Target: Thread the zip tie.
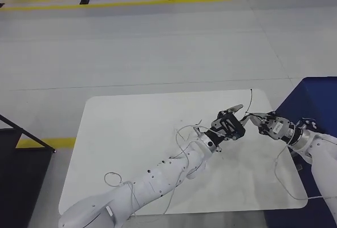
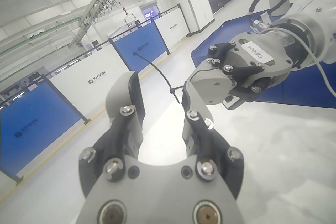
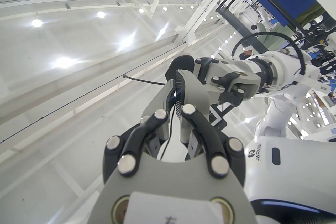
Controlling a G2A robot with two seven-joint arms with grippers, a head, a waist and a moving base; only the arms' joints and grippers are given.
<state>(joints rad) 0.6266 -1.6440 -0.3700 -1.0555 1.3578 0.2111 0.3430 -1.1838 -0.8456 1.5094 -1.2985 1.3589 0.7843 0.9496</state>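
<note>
White table (image 1: 128, 131) with rounded corners and a plain matte top. Stands on a pale grey floor (image 1: 157, 45), just beside a blue platform (image 1: 328, 97).

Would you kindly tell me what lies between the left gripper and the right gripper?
Only the black zip tie, pinched in the right gripper and seen through the open left gripper's gap in the left wrist view.

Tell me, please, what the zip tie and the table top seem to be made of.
The zip tie looks like flexible black plastic, dull finish: a thin strip bowing smoothly. The table top is matte white with rounded corners; laminate or plastic, I cannot tell.
</note>
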